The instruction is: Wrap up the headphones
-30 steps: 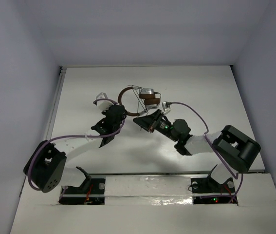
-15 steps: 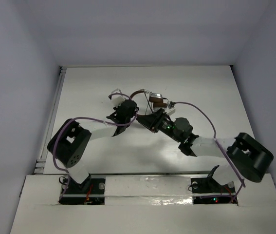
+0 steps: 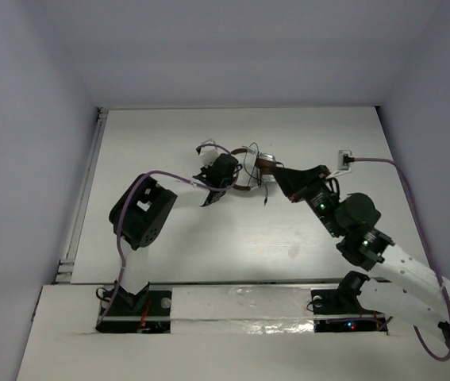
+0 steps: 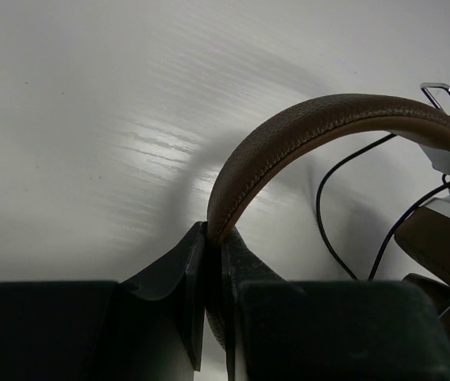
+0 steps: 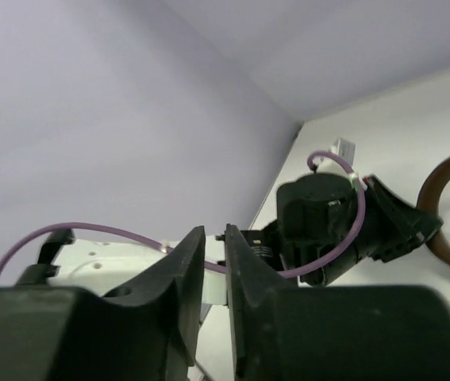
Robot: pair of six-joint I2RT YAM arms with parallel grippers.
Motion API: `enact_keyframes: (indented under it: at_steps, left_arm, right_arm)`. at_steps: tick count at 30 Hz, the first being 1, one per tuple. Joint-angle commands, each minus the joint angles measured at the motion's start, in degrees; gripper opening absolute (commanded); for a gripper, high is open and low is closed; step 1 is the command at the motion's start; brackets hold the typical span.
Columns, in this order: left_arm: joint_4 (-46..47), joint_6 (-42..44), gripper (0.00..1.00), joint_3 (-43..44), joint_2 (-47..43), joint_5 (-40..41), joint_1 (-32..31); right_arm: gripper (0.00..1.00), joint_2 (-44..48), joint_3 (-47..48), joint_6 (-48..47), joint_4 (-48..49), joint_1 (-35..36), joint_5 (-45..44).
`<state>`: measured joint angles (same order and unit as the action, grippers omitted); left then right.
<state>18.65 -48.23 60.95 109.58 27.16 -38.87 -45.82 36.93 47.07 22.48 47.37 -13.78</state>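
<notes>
On the table [image 3: 169,135], the left gripper [image 4: 213,238] is pinching the headphones' [image 3: 253,164] headband [image 4: 304,127]; the right gripper [image 5: 215,246], pressed together, is high above the table.

Both arms: chunky black joint housings w/ white link segs, thin purple cable [image 3: 165,176] looping along each. Left arm [image 3: 141,213] sits left of the right base [image 3: 344,304], right arm [image 3: 359,214] above it. Small green LEDs [image 3: 320,205] on right arm's black joints.
</notes>
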Motion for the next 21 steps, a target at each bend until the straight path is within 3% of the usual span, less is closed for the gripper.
enact_keyframes:
  at_steps: [1, 2, 3, 10, 13, 14, 17, 21]
  left_arm:
    - [-1.15, 0.15, 0.0, 6.7, 1.33, 0.09, 0.82]
    - [-1.6, 0.24, 0.0, 7.77, 2.12, 0.26, 0.82]
    - [-2.21, 0.5, 0.0, 8.91, 2.83, 0.35, 0.82]
    - [-7.3, 2.08, 0.0, 17.79, 9.76, -0.26, 2.57]
    - [-7.67, 3.31, 0.16, 19.12, 10.83, -2.1, 3.1]
    - [-7.15, 3.4, 0.22, 18.51, 10.66, -2.89, 3.62]
    - [-4.42, 3.84, 0.41, 14.73, 8.2, -4.12, 4.24]
    - [-3.45, 4.19, 0.52, 10.69, 2.85, -5.71, 4.24]
  right_arm:
    - [0.21, 6.0, 4.38, -8.3, -10.78, 0.53, -4.59]
    - [0.13, 8.27, 5.08, -8.74, -12.79, 0.53, -4.76]
    - [0.13, 9.08, 5.35, -9.27, -13.59, 0.53, -4.85]
    - [0.15, 10.67, 4.56, -10.33, -16.68, 0.53, -5.64]
    - [0.28, 10.76, 4.29, -10.42, -17.38, 0.53, -5.91]
    - [0.37, 10.84, 4.29, -10.51, -17.64, 0.53, -6.08]
    - [0.47, 11.02, 5.17, -10.94, -19.14, 0.53, -7.57]
    - [0.58, 11.46, 6.93, -11.91, -21.5, 0.53, -9.5]
